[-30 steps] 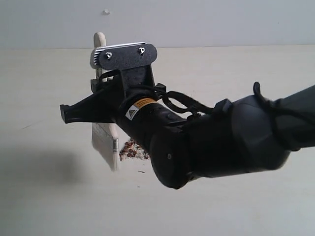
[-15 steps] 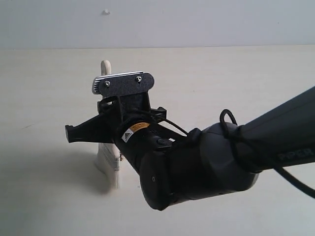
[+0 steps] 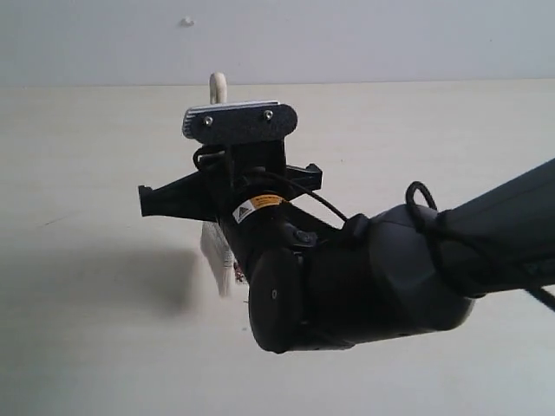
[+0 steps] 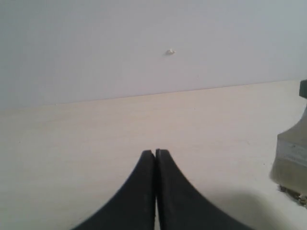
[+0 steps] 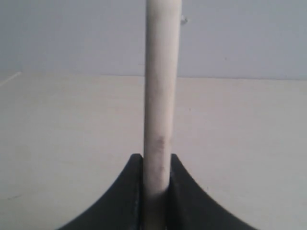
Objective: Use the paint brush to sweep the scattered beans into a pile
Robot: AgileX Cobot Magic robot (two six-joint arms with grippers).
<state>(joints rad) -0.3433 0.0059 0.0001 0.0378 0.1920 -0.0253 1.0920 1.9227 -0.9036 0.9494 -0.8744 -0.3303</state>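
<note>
A pale cream tabletop (image 3: pixel 104 147) runs back to a plain grey-white wall (image 3: pixel 390 39), meeting it in a straight line. One whitish speck (image 3: pixel 186 20) sits on the wall (too small to identify), and a soft shadow (image 3: pixel 95 290) lies across the tabletop's left part.

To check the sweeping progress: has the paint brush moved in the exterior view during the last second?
Yes. The paint brush moved right: its handle tip was left of the small wall mark, and now it is right of it.
</note>
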